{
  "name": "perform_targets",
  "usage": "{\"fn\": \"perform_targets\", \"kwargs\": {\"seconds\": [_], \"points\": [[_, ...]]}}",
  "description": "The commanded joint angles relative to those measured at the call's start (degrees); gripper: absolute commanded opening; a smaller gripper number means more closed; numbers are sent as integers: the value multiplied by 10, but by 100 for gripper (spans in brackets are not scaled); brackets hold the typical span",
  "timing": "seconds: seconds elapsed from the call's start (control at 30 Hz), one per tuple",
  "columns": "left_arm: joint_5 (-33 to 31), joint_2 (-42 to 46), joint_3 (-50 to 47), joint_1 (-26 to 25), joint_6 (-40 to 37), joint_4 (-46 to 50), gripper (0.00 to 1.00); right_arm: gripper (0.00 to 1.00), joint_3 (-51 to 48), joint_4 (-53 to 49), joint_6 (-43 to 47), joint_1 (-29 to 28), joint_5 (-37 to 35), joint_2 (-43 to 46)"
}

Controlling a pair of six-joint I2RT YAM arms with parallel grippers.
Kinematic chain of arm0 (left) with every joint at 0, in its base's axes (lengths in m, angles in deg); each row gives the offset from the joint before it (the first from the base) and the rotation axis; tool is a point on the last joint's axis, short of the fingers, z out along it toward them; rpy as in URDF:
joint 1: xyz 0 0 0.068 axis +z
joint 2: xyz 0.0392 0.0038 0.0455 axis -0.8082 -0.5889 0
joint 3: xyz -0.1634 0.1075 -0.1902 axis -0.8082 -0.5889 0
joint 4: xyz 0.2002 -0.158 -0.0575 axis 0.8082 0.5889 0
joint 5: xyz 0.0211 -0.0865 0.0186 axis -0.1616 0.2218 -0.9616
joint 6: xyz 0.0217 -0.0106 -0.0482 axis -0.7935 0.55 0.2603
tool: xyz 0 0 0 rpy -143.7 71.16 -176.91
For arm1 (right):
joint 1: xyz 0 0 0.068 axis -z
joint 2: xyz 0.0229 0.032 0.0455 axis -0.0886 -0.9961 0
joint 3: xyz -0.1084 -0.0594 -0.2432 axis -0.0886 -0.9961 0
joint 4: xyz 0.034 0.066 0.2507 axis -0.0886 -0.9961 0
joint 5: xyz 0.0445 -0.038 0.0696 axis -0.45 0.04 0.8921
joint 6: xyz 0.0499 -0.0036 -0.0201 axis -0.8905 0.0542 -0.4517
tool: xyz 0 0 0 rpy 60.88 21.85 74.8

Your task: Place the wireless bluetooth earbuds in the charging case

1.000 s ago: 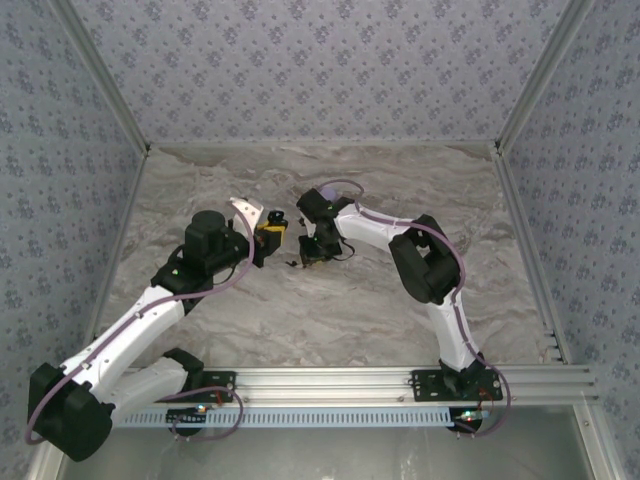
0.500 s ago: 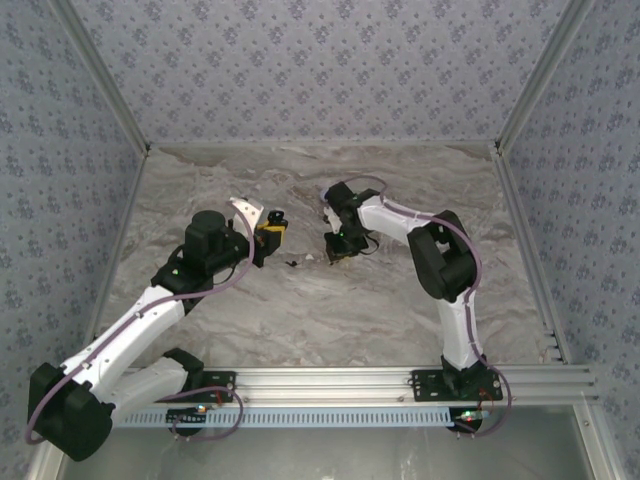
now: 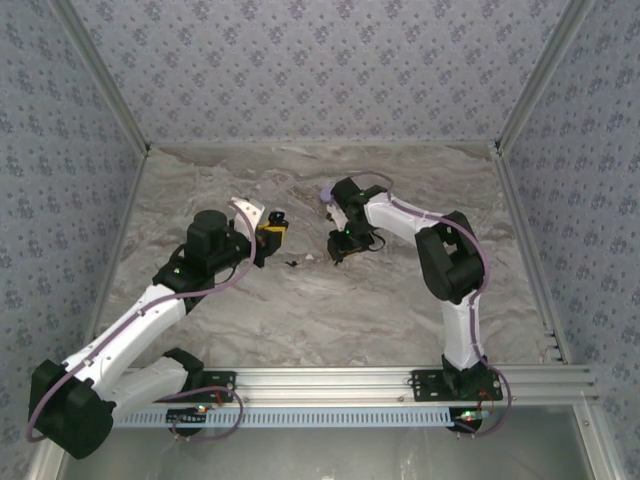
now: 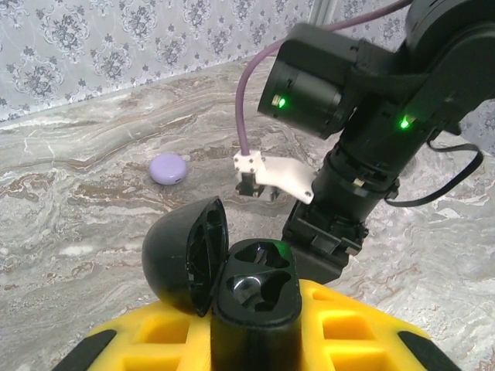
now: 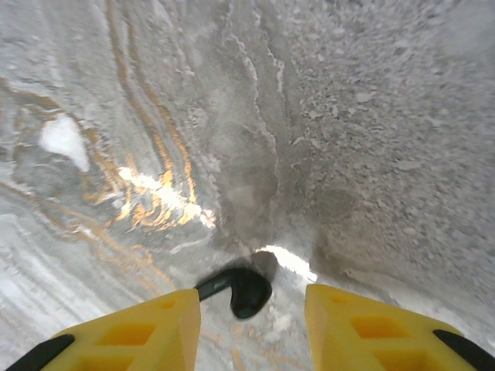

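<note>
My left gripper (image 4: pixel 255 328) is shut on a black charging case (image 4: pixel 255 290), holding it upright between yellow fingers. Its domed lid (image 4: pixel 182 255) hangs open to the left, and both moulded sockets look empty. In the top view this gripper (image 3: pixel 272 230) sits left of centre. My right gripper (image 5: pixel 251 309) is open, pointing down at the marble. A black earbud (image 5: pixel 246 290) with a short stem lies on the table between its yellow fingers (image 5: pixel 363 325), touching neither. A small dark piece (image 3: pixel 291 263), perhaps another earbud, lies on the table between the two grippers.
A small round lilac puck (image 4: pixel 168 168) lies shut on the marble beyond the black case, and it sits by the right arm's wrist (image 3: pixel 326 190) in the top view. The right arm's wrist housing (image 4: pixel 348 100) looms close behind the held case. Patterned walls ring the table.
The right gripper has moved to the right, away from the left gripper and the held case. The left arm has not moved.
</note>
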Motion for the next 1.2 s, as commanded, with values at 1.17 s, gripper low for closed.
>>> {"fn": "perform_targets", "kwargs": {"seconds": [1.17], "points": [[0, -27, 23, 0, 4, -3, 22, 11, -32, 44, -95, -11, -47, -19]]}}
